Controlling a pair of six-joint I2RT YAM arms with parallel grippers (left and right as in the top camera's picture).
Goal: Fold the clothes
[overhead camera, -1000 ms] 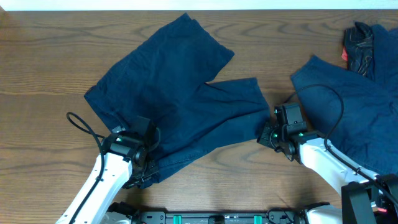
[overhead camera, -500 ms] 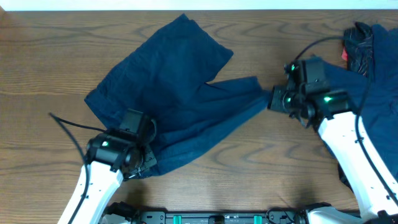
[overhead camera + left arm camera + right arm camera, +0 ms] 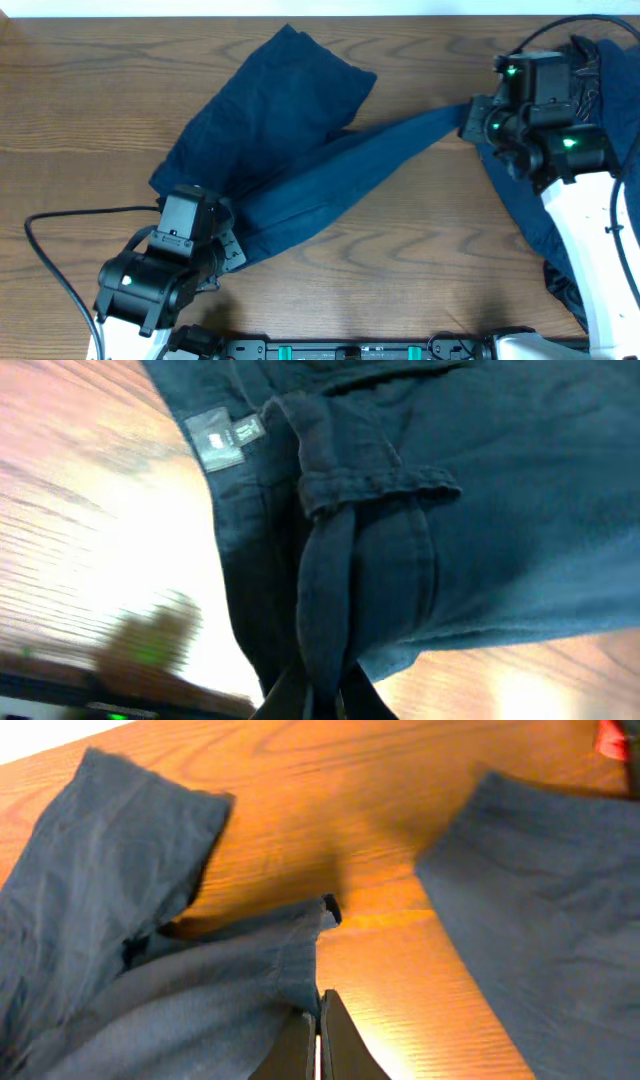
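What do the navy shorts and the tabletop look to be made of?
The navy shorts: soft woven cloth, probably cotton or linen, matte; they crease and show stitched hems. The tabletop: wood or wood-look laminate, smooth with a slight sheen; grain lines are visible.

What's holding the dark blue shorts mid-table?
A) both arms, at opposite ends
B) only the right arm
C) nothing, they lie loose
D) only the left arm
A: the left gripper pinches the shorts at the waistband, the right gripper at a leg hem.

Left hand (image 3: 228, 252) raised at near-left, right hand (image 3: 470, 120) raised far-right, arms spread wide, both pinched tight on the clothes (image 3: 330, 175).
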